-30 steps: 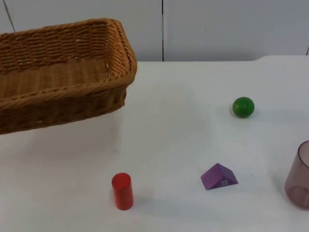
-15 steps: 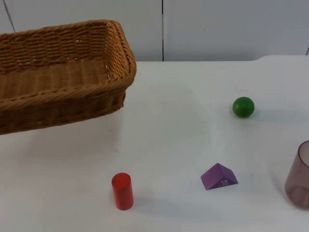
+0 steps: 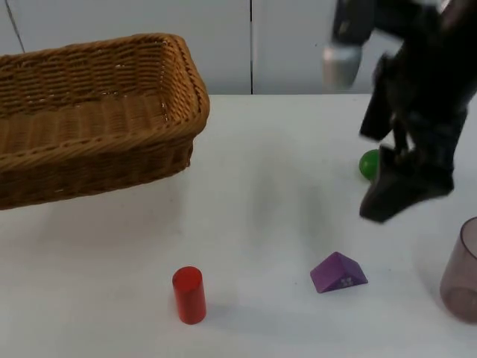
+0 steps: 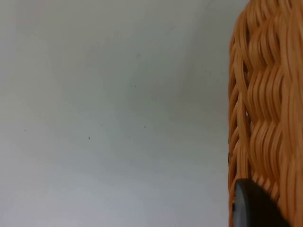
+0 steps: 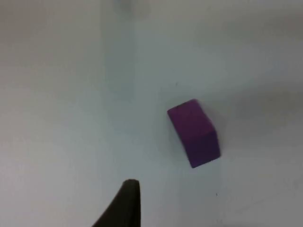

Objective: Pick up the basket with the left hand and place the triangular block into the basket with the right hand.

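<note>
The woven wicker basket (image 3: 89,112) hangs tilted above the table at the left, casting a shadow beneath it. In the left wrist view one black fingertip (image 4: 251,208) of my left gripper lies against the basket's woven wall (image 4: 265,109). The purple triangular block (image 3: 338,272) lies on the table at the front right, and shows as well in the right wrist view (image 5: 195,133). My right gripper (image 3: 387,200) is blurred by motion. It hovers behind and slightly right of the block, apart from it.
A green ball (image 3: 367,164) sits partly hidden behind the right gripper. A red cylinder (image 3: 189,294) stands upright at the front, left of the block. A translucent purple cup (image 3: 462,272) stands at the right edge. The grey partition wall (image 3: 283,45) closes the back.
The right arm has swept into the top view from the upper right and now covers part of the green ball. The basket has shifted only slightly.
</note>
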Robot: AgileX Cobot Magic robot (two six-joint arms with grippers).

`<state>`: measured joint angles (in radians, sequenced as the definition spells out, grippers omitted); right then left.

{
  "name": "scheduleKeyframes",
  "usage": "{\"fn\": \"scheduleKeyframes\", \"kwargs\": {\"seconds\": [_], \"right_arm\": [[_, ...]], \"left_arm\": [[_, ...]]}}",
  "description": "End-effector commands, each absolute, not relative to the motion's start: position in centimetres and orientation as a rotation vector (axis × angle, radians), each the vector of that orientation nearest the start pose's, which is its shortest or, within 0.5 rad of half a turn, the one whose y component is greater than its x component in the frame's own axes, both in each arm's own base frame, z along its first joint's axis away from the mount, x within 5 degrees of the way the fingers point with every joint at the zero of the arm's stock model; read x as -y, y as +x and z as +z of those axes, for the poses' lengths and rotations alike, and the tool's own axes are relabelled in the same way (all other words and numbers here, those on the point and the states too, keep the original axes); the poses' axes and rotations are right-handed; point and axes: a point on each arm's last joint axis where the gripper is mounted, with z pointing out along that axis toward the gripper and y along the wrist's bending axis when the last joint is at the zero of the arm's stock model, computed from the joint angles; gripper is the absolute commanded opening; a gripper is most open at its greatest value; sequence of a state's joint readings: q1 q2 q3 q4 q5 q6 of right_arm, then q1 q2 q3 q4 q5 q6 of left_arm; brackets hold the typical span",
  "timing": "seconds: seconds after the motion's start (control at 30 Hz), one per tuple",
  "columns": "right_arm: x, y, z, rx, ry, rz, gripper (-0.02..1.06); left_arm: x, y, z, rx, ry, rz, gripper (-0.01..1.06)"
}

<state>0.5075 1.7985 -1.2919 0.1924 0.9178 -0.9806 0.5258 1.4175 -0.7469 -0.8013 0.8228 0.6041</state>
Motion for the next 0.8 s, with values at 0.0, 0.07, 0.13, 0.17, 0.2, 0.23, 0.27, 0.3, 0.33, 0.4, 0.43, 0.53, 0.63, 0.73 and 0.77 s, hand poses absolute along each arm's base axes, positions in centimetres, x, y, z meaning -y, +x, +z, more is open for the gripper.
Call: {"fn": "scheduleKeyframes", "kwargs": {"seconds": [0.0,0.07,0.13,0.17,0.2,0.23,0.27,0.3,0.33,0.4,0.43,0.53,0.63,0.73,0.77], "right_arm": [[-19.2,31.4,20.5,-2.172,-1.933,0.148,0.97],[-19.5,32.0,18.4,-2.175,-1.970,0.140,0.96],[-19.7,32.5,16.7,-2.163,-2.008,0.138,0.94],[-19.8,32.7,15.9,-2.155,-2.027,0.137,0.93],[-19.8,32.7,15.9,-2.155,-2.027,0.137,0.93],[-19.9,32.8,15.1,-2.146,-2.048,0.139,0.93],[-19.9,33.0,14.4,-2.144,-2.065,0.141,0.93],[-20.0,33.1,13.9,-2.147,-2.067,0.141,0.92],[-20.0,33.2,13.3,-2.148,-2.067,0.135,0.92],[-20.1,33.5,12.3,-2.130,-2.079,0.130,0.92],[-20.1,33.5,12.3,-2.130,-2.079,0.130,0.92],[-20.6,33.4,11.0,-2.097,-2.125,0.114,0.92],[-21.1,33.4,10.1,-2.079,-2.141,0.097,0.91],[-21.8,33.1,9.2,-2.065,-2.166,0.100,0.89],[-22.0,32.9,8.8,-2.063,-2.179,0.104,0.87]], "left_arm": [[-7.8,23.2,21.8,-2.539,-0.590,-0.637,0.00],[-7.8,23.2,21.8,-2.539,-0.590,-0.637,0.00],[-7.8,23.2,21.8,-2.539,-0.592,-0.638,0.00],[-7.8,23.2,21.8,-2.539,-0.592,-0.638,0.00],[-7.8,23.2,21.8,-2.539,-0.592,-0.638,0.00],[-7.8,23.2,21.8,-2.539,-0.592,-0.638,0.00],[-7.8,23.2,21.8,-2.539,-0.592,-0.638,0.00],[-7.8,23.2,21.8,-2.539,-0.592,-0.638,0.00],[-7.8,23.2,21.8,-2.537,-0.593,-0.635,0.00],[-7.9,23.2,21.8,-2.535,-0.594,-0.630,0.00],[-7.9,23.2,21.8,-2.535,-0.594,-0.630,0.00],[-7.9,23.2,21.8,-2.534,-0.595,-0.628,0.00],[-7.9,23.2,21.8,-2.532,-0.596,-0.624,0.00],[-7.9,23.2,21.8,-2.532,-0.596,-0.624,0.00],[-7.9,23.2,21.8,-2.532,-0.596,-0.624,0.00]]}}
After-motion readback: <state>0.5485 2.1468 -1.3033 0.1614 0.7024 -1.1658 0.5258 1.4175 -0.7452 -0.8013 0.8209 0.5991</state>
